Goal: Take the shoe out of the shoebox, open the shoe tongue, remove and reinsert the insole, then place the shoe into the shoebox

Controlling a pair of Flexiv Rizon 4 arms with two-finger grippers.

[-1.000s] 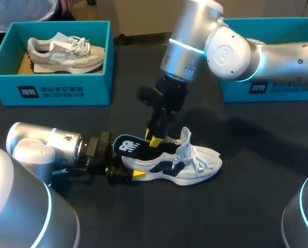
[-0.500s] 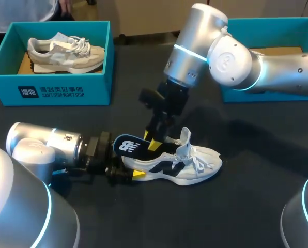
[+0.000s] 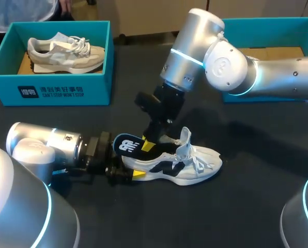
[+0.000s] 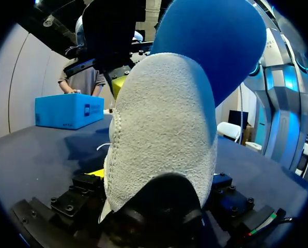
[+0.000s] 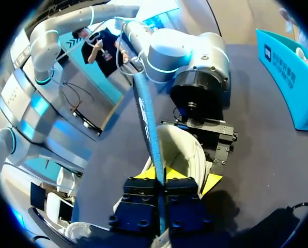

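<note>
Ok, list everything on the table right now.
white shoe: one, white with black marks, middle of table, on its sole
insole: one, dark blue, sticking up out of the white shoe's heel
left shoebox: one, teal, far left
beige shoe: one, beige and white, inside left shoebox
right shoebox: one, teal, far right, behind right arm
table: one, black
left gripper: one, yellow tips, shut on white shoe's heel
right gripper: one, yellow tips, shut on insole

black print with a boxed mark on the left shoebox front, white logo on the insole
</note>
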